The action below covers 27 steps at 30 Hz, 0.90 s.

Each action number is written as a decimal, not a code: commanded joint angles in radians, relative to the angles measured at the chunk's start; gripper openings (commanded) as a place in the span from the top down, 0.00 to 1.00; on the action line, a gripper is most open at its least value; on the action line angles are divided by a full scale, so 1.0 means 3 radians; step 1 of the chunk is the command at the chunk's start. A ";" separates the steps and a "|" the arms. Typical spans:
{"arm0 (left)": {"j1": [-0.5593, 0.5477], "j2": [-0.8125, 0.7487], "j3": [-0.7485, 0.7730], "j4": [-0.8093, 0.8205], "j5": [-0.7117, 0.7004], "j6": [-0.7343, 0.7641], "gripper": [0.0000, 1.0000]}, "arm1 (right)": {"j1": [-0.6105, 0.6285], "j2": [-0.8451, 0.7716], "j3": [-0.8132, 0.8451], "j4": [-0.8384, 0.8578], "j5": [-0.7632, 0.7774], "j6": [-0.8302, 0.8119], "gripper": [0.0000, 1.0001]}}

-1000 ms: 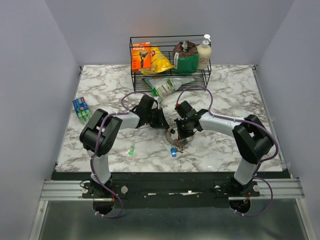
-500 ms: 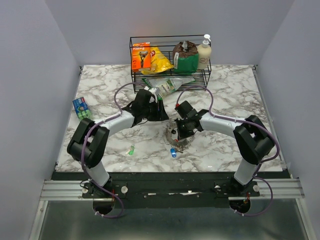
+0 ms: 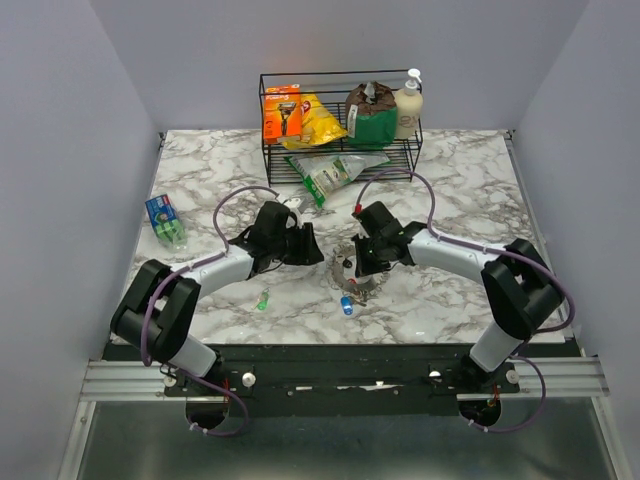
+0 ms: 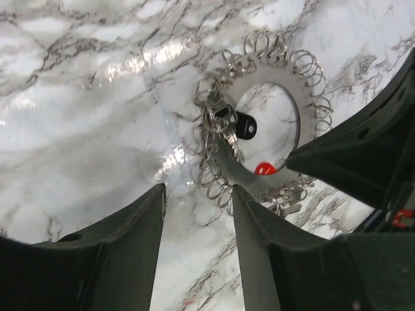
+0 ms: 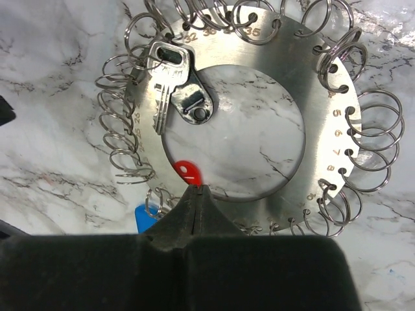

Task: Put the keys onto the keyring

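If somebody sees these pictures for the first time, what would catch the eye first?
First the keyring, a flat silver disc fringed with small wire rings, lying mid-table with the shut right gripper at its inner edge beside a red tag. The open left gripper hovers just to its left. Behind, a black wire basket holds colourful packets.

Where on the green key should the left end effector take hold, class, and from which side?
Grip the green key by its plastic head, coming straight down from above and closing across its narrow width. It lies flat on the table, clear of the keyring, so a sideways approach would likely just push it. The head is probably its thickest part.
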<state>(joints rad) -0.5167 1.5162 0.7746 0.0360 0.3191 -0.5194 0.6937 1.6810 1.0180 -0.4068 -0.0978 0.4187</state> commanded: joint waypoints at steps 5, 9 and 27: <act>0.0015 -0.0105 -0.0296 0.0570 0.0225 0.0003 0.47 | 0.0009 -0.0316 -0.0269 0.0522 -0.0430 -0.0061 0.98; 0.0009 -0.0069 -0.0296 0.0662 0.0317 -0.0002 0.48 | 0.0009 -0.0444 -0.0376 0.0706 -0.0584 -0.0061 0.98; -0.0189 -0.0293 -0.0557 0.0902 0.0583 0.0131 0.51 | -0.0001 -0.0802 -0.0831 0.1417 -0.0983 -0.0153 0.76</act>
<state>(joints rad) -0.5381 1.4860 0.6357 0.2470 0.4358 -0.5148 0.6937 1.4509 0.7933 -0.0486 -0.3561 0.4007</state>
